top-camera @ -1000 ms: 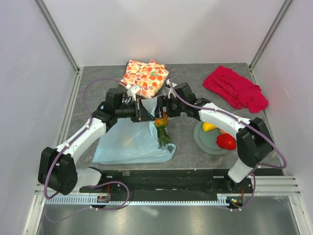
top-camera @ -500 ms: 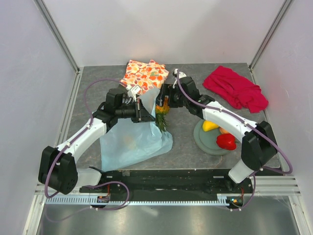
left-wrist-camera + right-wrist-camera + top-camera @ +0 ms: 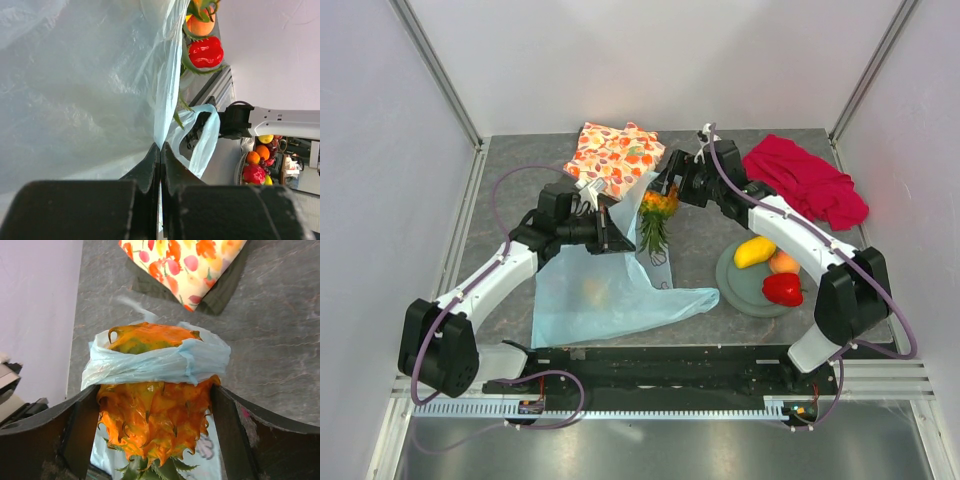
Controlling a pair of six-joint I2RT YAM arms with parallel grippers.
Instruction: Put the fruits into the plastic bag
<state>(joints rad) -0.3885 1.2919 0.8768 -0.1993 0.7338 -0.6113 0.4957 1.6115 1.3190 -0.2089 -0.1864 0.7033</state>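
In the top view the plastic bag (image 3: 610,300) is seen spread over the near left-middle part of the desk (image 3: 510,190), with its far edge drawn up off the surface at the left tool (image 3: 610,230); the grip cannot be made out from above. In the left wrist view the left tool (image 3: 160,149) is shown clenched on a thin fold of the plastic bag (image 3: 75,90), with film pinched between the pressed fingers; a loop handle (image 3: 206,135) is seen hanging free beyond.

The pineapple (image 3: 657,203) is held off the desk by the right tool (image 3: 663,190), toward the middle of the far edge and just beside the raised bag edge, with its green leaves on the near side. In the right wrist view the right tool (image 3: 156,390) is shown grasping the pineapple (image 3: 155,415) across its body, between the two fingers (image 3: 80,430); there a band of the plastic bag (image 3: 160,362) is lapped over the fruit's far part.

The plate (image 3: 728,290) is set toward the near right corner and carries a mango (image 3: 753,251), a peach (image 3: 782,262) and a red pepper-like piece (image 3: 782,288); past the bag's edge the left wrist view takes in the red pepper-like piece (image 3: 205,51) and the peach (image 3: 200,26).

A floral cloth (image 3: 617,155) is laid at the far edge; it is seen again behind the pineapple in the right wrist view (image 3: 180,265). A red cloth (image 3: 805,180), at the far right corner, is shown from above only.
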